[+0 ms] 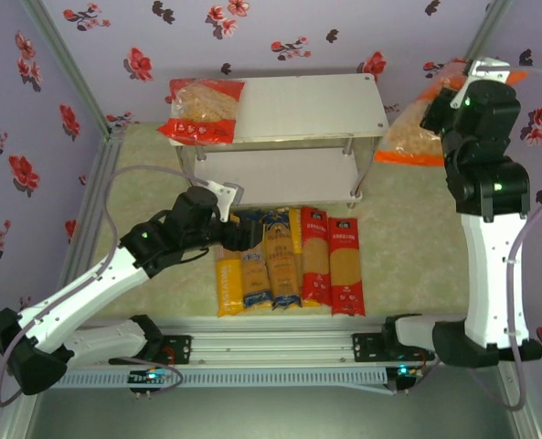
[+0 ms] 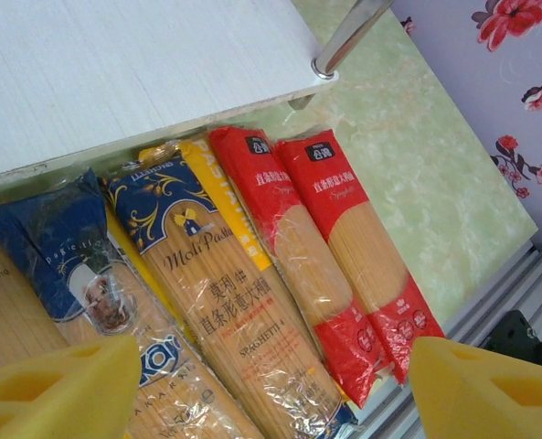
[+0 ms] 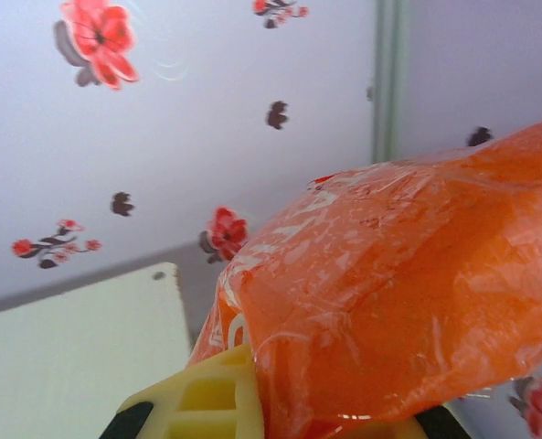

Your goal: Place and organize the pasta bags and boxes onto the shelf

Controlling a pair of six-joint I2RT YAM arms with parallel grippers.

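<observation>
Orange bag [image 1: 415, 137] pinched in right fingers [image 3: 207, 398]; one red-ended bag [image 1: 205, 110] on shelf [image 1: 316, 101] top. We count two red packs [image 1: 314, 261] [image 1: 346, 270] and two blue packs [image 1: 254, 270] [image 1: 282, 261] on tabletop [image 1: 408, 247], below spread left fingers [image 2: 60, 384].

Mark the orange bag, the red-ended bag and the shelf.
orange bag [image 3: 408, 302], right wrist view, its crinkled middle
red-ended bag [image 1: 205, 105], top external view, clear middle
shelf [image 1: 316, 105], top external view, bare top board

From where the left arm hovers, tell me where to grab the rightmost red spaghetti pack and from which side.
Probably its middle, across the narrow width, coming from above. The rightmost red pack lies flat and long, its right edge free on the mat, its left edge against the other red pack, so wedge one finger there.
</observation>
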